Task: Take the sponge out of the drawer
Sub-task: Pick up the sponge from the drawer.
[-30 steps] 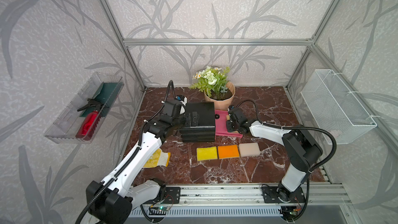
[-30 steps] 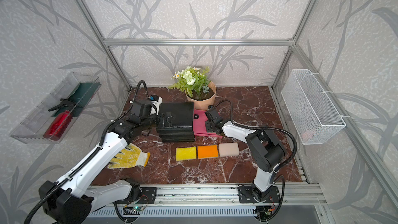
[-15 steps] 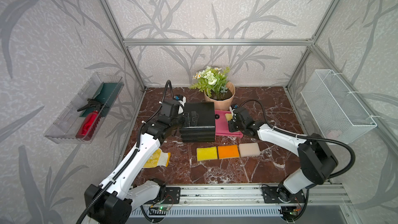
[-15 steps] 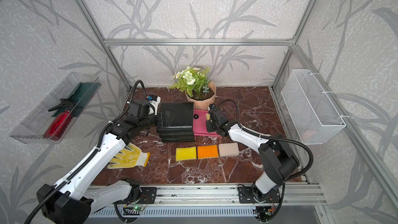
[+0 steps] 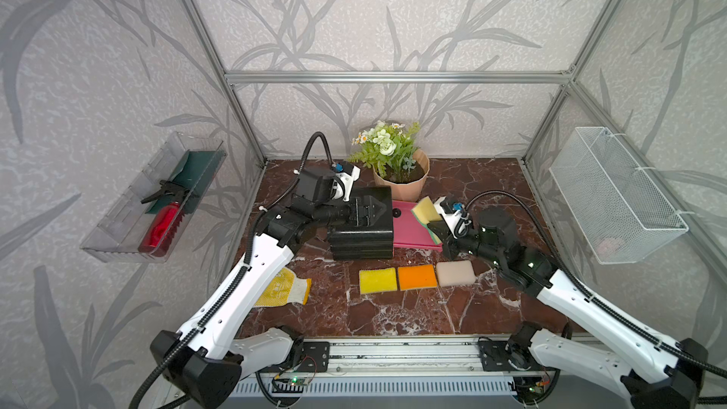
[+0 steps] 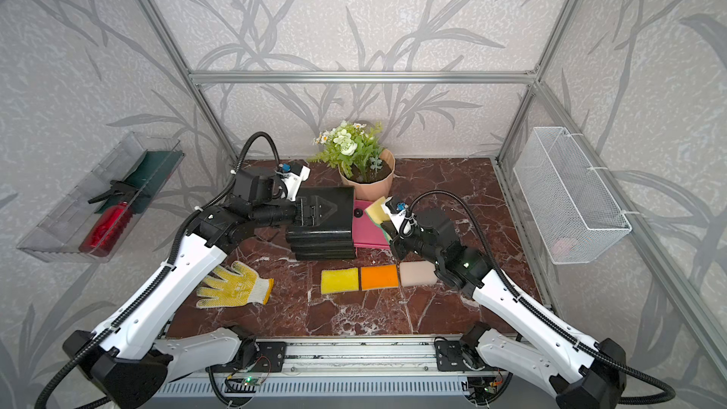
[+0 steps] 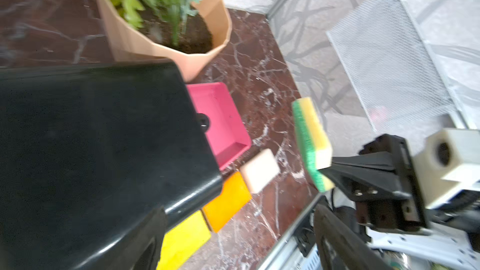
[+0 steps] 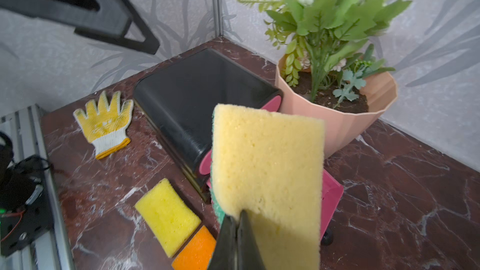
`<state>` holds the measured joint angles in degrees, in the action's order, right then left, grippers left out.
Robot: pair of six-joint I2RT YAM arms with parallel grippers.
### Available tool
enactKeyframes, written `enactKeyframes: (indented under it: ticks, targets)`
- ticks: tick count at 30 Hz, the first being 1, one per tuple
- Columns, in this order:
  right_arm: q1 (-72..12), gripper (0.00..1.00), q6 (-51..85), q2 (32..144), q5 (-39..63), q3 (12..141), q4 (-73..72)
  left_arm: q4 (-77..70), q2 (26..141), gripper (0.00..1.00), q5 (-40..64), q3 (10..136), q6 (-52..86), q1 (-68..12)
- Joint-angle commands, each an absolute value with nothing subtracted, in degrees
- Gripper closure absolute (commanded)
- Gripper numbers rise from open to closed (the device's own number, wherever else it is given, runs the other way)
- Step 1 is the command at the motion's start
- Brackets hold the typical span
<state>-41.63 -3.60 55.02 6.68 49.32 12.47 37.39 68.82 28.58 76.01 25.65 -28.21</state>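
The sponge (image 5: 425, 209) (image 8: 267, 157) is yellow with a green scouring face. It hangs tilted in the air above the outer end of the pink drawer (image 5: 411, 230) (image 7: 220, 120), which stands pulled out of the black cabinet (image 5: 362, 238). My right gripper (image 5: 434, 226) (image 8: 237, 219) is shut on the sponge's lower edge, and the sponge (image 7: 310, 138) shows clear of the drawer in the left wrist view. The drawer's inside shows bare. My left gripper (image 5: 369, 210) (image 7: 240, 209) is open, over the cabinet's top near its drawer side.
On the table in front of the cabinet lie a yellow sponge (image 5: 377, 280), an orange sponge (image 5: 417, 277) and a beige one (image 5: 455, 273). A yellow glove (image 5: 285, 289) lies front left. A flower pot (image 5: 401, 179) stands behind the drawer. A wire basket (image 5: 613, 194) hangs on the right wall.
My right gripper closed on the sponge inside the drawer and lifted it up and out, staying over the drawer. The left arm stayed over the cabinet.
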Motion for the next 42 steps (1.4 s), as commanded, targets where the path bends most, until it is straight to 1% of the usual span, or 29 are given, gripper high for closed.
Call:
enactKeyframes:
  ticks: [1, 3, 6, 11, 17, 19, 22, 23, 24, 26, 31, 34, 37, 38, 40, 42]
  targets:
    - [-44.63, 0.99, -10.19, 54.15, 8.12, 50.35, 19.10, 44.28, 71.89, 0.12, 32.87, 81.60, 27.66, -33.52]
    - [-47.32, 0.99, -11.64, 53.88, 7.78, 51.09, 20.67, 47.60, 74.54, 0.17, 33.18, 84.22, 27.75, -36.49]
    - [-49.81, 0.99, -12.99, 53.75, 6.96, 52.43, 23.60, 49.47, 76.43, 0.24, 29.60, 84.78, 28.44, -39.48]
    - [-52.08, 0.99, -13.05, 51.00, 6.54, 51.41, 24.76, 48.97, 77.47, 0.28, 27.01, 84.20, 30.24, -41.87]
    - [-53.52, 0.99, -12.83, 48.05, 5.94, 49.31, 24.19, 47.28, 80.75, 0.36, 24.44, 84.96, 32.57, -45.45]
    - [-53.61, 0.99, -12.94, 48.07, 6.32, 49.55, 24.53, 47.37, 81.95, 0.41, 24.26, 85.56, 32.85, -46.46]
    - [-54.12, 1.00, -13.09, 48.34, 4.85, 49.79, 25.26, 46.23, 82.83, 0.59, 24.44, 85.70, 33.81, -47.86]
    - [-54.39, 1.00, -13.10, 48.26, 4.05, 49.66, 25.07, 45.63, 82.96, 0.68, 24.54, 85.58, 34.23, -48.20]
    - [-54.49, 1.00, -13.02, 48.02, 3.49, 49.37, 24.66, 45.24, 83.26, 0.81, 24.69, 85.54, 34.77, -48.47]
    - [-54.49, 1.00, -12.79, 47.44, 2.75, 48.92, 24.21, 44.80, 83.77, 1.00, 24.69, 85.62, 35.39, -48.77]
    - [-54.53, 1.00, -11.62, 46.28, 1.44, 48.88, 24.13, 43.88, 84.10, 1.00, 24.07, 85.70, 35.95, -49.37]
    - [-54.52, 1.00, -10.63, 45.73, -1.13, 48.60, 23.79, 43.94, 83.01, 1.00, 20.54, 85.72, 35.30, -49.99]
    - [-54.50, 0.62, -8.29, 44.17, -3.58, 47.96, 22.53, 43.23, 81.43, 1.00, 17.76, 85.30, 35.51, -50.18]
    - [-54.54, 0.51, -7.14, 43.25, -4.94, 47.53, 21.89, 42.86, 80.91, 1.00, 16.67, 85.16, 35.59, -50.27]
    - [-54.49, 0.46, -4.80, 41.47, -8.85, 47.05, 21.57, 42.28, 79.84, 1.00, 14.41, 84.64, 35.68, -50.43]
    - [-54.45, 0.37, -2.78, 39.57, -12.17, 47.14, 21.96, 40.75, 78.40, 1.00, 11.76, 83.37, 36.05, -50.78]
